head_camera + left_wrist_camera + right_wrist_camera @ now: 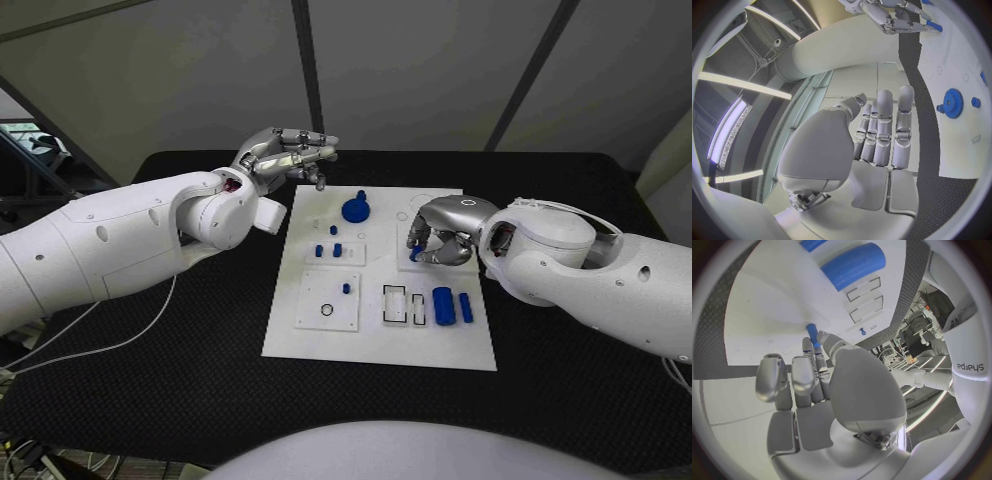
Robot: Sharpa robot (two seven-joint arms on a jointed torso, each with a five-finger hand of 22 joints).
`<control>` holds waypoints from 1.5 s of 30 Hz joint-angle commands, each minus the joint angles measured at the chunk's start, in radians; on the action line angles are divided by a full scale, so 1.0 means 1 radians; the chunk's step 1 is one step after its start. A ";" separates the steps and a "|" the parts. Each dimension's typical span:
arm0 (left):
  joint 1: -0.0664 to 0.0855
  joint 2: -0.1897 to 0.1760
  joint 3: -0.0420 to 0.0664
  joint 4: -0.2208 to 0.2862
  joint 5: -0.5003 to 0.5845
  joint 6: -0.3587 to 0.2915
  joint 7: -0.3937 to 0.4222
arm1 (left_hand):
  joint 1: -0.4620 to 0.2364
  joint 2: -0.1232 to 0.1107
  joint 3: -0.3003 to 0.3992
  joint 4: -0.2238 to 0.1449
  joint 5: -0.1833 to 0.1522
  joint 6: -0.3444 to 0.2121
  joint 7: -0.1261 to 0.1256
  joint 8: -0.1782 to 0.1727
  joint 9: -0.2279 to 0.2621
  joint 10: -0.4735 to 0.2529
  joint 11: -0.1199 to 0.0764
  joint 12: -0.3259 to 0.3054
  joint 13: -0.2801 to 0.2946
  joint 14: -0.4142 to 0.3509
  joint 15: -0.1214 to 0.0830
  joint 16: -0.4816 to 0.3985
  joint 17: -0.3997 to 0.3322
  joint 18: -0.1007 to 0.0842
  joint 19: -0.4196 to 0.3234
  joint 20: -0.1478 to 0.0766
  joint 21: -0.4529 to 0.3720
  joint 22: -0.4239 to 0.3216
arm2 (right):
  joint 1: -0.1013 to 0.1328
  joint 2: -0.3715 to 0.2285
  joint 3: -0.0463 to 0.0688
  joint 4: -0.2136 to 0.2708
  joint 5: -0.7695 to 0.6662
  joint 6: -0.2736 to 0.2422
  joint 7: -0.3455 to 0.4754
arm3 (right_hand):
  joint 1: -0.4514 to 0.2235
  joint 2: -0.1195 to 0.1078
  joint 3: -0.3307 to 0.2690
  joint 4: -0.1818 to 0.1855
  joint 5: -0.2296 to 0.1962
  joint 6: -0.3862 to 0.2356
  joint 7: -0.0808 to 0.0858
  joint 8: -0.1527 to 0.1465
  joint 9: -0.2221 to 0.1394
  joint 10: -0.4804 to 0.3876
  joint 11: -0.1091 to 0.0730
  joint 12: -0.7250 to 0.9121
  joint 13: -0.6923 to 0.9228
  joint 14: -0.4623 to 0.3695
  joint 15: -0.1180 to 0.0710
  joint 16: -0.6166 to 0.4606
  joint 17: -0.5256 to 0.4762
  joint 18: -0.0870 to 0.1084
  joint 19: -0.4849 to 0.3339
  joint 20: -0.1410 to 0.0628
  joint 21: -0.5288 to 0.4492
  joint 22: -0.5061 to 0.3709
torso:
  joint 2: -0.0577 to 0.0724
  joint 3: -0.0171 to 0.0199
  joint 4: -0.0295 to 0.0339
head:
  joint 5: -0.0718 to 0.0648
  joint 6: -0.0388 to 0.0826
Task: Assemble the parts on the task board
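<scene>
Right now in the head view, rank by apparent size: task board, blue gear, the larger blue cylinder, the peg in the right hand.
1. task board
2. blue gear
3. larger blue cylinder, close to the gear in size
4. peg, pinched by the right hand, partly hidden

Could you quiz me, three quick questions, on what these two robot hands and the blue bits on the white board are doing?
1. True or false: the right hand holds a small blue peg over the task board.
2. Which hand is raised off the board with nothing in it?
3. The blue gear lies: A) at the board's far end, B) at its near end, C) off the board.

Key: 1 true. 2 the left hand. 3 A.
</scene>
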 commanded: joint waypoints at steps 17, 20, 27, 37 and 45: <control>0.002 -0.001 0.001 0.001 0.003 0.013 0.003 | -0.003 0.007 -0.005 0.002 0.001 0.003 0.005 0.006 -0.001 -0.007 0.004 0.004 0.000 -0.008 0.001 -0.004 -0.002 0.050 -0.009 0.001 -0.004 -0.001 | 0.001 0.014 0.000 -0.025 -0.024 -0.045 -0.006 | 0.022 0.019 0.042 -0.013 -0.007 0.056 -0.006 0.019 0.008 0.055 -0.011 0.008 0.005 0.019 -0.017 0.012 0.005 -0.013 0.026 -0.009 0.025 0.029 | -0.001 0.0002 -0.0005 | 0.004 -0.006; 0.002 -0.001 0.001 0.001 0.003 0.014 0.004 | -0.003 0.009 -0.005 0.002 0.002 0.003 0.004 0.007 -0.001 -0.007 0.004 0.005 0.000 -0.008 0.001 -0.004 -0.002 0.050 -0.009 0.002 -0.005 -0.002 | 0.001 0.015 0.000 -0.024 -0.024 -0.061 -0.001 | 0.022 0.019 0.043 -0.014 -0.008 0.061 -0.007 0.021 0.009 0.060 -0.012 0.008 0.005 0.019 -0.018 0.013 0.005 -0.014 0.030 -0.010 0.030 0.034 | -0.001 0.0001 -0.0005 | 0.003 -0.006; 0.002 -0.001 0.001 0.000 0.003 0.014 0.004 | -0.003 0.009 -0.006 0.002 0.002 0.004 0.003 0.007 -0.001 -0.007 0.003 0.005 0.000 -0.008 0.001 -0.004 -0.003 0.051 -0.008 0.002 -0.005 -0.002 | 0.000 0.004 0.000 -0.001 -0.023 -0.116 0.009 | 0.019 0.020 0.046 -0.017 -0.008 0.078 -0.011 0.028 0.012 0.077 -0.017 0.008 0.009 0.020 -0.022 0.015 0.005 -0.017 0.039 -0.013 0.040 0.047 | -0.002 0.0009 -0.0036 | 0.002 -0.002; 0.001 0.004 0.001 -0.010 0.003 0.015 0.003 | -0.003 0.009 -0.006 0.002 0.002 0.004 0.003 0.007 -0.001 -0.007 0.003 0.005 0.000 -0.008 0.001 -0.004 -0.003 0.051 -0.008 0.002 -0.005 -0.002 | 0.001 -0.050 0.002 0.088 -0.019 -0.170 0.003 | 0.021 0.018 0.047 -0.020 -0.007 0.083 -0.012 0.030 0.014 0.081 -0.018 0.006 0.010 0.020 -0.023 0.017 0.007 -0.018 0.041 -0.014 0.043 0.051 | -0.003 0.0011 -0.0024 | -0.004 0.006; 0.000 0.011 0.001 -0.018 0.003 0.016 0.003 | -0.003 0.009 -0.006 0.002 0.002 0.004 0.003 0.007 -0.001 -0.007 0.003 0.005 0.000 -0.008 0.001 -0.004 -0.003 0.051 -0.008 0.002 -0.005 -0.002 | 0.002 -0.047 0.004 0.151 0.015 -0.193 0.020 | 0.022 0.017 0.048 -0.022 -0.006 0.085 -0.012 0.030 0.014 0.082 -0.018 0.005 0.010 0.020 -0.023 0.019 0.009 -0.019 0.043 -0.014 0.045 0.054 | -0.002 -0.0004 -0.0005 | -0.005 0.010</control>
